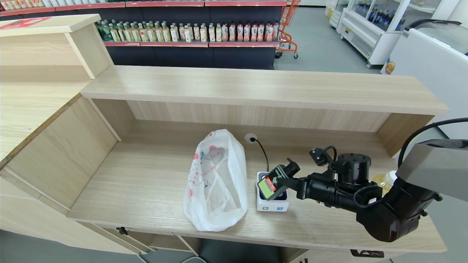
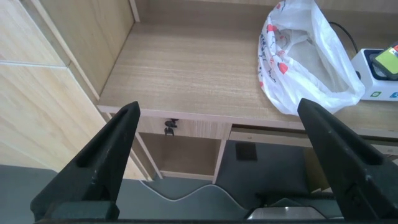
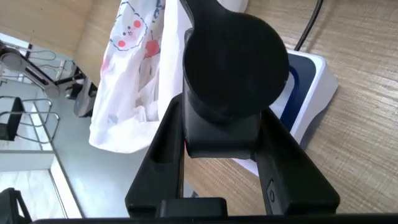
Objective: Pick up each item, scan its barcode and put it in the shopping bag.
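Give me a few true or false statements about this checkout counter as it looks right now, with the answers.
1. The right end effector grips a dark item above the white scanner. True.
2. The shopping bag lies on the robot's right of the scanner. False: it lies to the scanner's left.
3. The left end effector is open and empty. True.
4. The item is already in the bag. False: it is held outside the bag, over the scanner.

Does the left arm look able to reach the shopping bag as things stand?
Probably yes: the left gripper is open, and nothing stands on the counter between it and the shopping bag.
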